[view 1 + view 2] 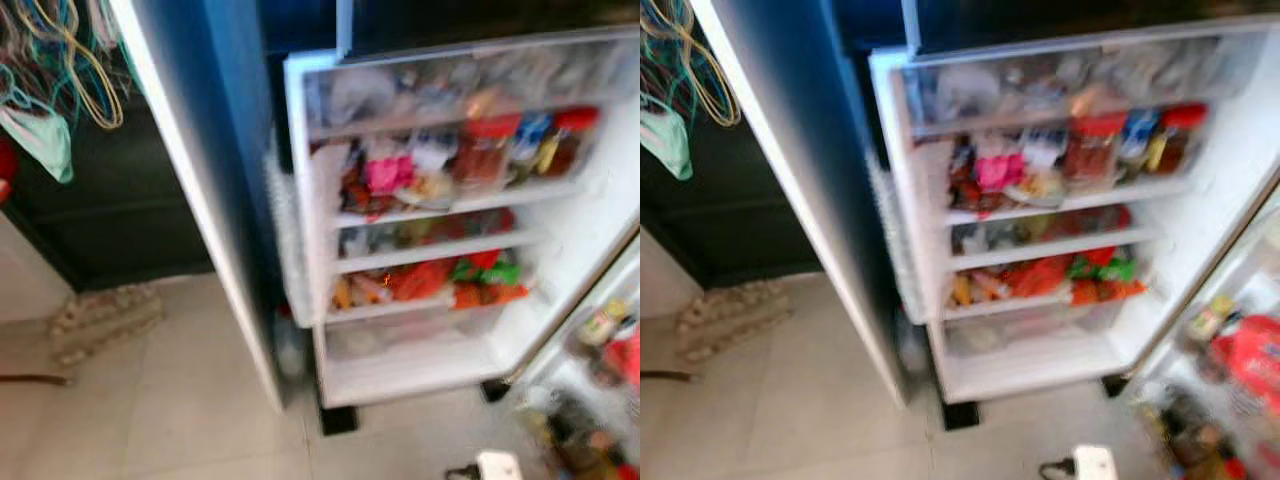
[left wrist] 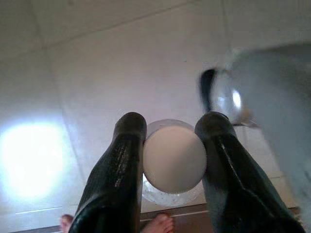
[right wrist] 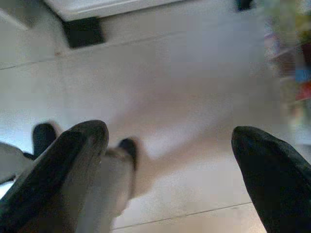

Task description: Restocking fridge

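Looking down through the head camera, we are facing the inside of an open fridge whose white racks are crowded with packets and jars, all of it blurred; red-lidded jars (image 1: 485, 145) are sitting on an upper rack, a pink packet (image 1: 388, 172) beside them, and red and green packets (image 1: 470, 275) are filling a lower rack. The lowest rack (image 1: 410, 365) is looking mostly bare. To the left a blue panel beside the fridge is standing edge-on, and beyond it coloured cords (image 1: 70, 60) are hanging against a dark cabinet. A small white part of our right arm is showing above the pale tiled floor (image 1: 180, 410). At the right edge more shelves with bottles (image 1: 600, 330) are showing, too blurred for us to tell apart. In the left wrist view, the left gripper (image 2: 174, 138) is holding a clear bottle with a white ribbed cap (image 2: 174, 158), its two black fingers (image 2: 121, 165) pressing on either side of the cap, with floor tiles beneath. We are also seeing bare toes (image 2: 158, 224) of a person at the edge of that view. In the right wrist view, the right gripper (image 3: 170, 141) is hanging over the floor with its fingers spread wide and nothing between them.
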Tool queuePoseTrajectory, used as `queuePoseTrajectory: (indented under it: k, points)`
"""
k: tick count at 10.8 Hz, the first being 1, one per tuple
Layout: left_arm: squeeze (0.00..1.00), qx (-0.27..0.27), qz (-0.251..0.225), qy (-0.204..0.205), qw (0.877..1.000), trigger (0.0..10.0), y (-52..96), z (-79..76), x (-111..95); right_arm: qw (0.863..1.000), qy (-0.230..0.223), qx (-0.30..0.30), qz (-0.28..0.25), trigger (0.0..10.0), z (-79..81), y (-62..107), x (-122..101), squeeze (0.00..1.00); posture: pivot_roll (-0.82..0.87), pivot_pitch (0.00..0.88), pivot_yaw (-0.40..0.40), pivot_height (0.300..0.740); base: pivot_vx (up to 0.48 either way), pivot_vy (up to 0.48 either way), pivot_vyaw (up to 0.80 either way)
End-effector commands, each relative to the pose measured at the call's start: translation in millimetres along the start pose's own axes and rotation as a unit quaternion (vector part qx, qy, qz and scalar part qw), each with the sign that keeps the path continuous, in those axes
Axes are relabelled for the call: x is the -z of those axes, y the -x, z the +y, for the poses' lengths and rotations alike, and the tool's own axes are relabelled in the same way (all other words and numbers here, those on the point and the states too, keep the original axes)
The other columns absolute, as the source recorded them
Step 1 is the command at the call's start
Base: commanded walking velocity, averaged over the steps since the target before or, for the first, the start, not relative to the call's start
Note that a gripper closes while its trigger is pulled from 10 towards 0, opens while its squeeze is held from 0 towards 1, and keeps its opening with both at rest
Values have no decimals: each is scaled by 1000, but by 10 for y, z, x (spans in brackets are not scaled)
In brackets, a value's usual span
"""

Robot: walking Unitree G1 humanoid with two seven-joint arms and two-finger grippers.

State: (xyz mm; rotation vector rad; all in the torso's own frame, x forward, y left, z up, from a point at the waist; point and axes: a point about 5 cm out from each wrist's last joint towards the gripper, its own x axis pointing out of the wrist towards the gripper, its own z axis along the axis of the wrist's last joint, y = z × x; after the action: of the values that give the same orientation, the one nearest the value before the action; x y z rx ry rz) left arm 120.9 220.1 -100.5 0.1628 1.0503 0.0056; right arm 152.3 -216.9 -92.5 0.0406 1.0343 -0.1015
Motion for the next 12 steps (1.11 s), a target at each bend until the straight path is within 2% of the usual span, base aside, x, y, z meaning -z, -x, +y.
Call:
queuePoseTrajectory:
  k: [1, 12]
  points:
    - [0, -6, 13, -1, 1000, 10000, 24, 52, 84, 1000, -1, -12, 4, 10000, 86, -9, 14, 0, 33, 54, 17, 740, 0, -300, 0]
    - [0, -6, 11, 2, 1000, 10000, 19, 50, 65, 1000, -16, -23, 4, 10000, 97, -11, 3, 0, 31, 72, 16, 740, 0, -301, 0]
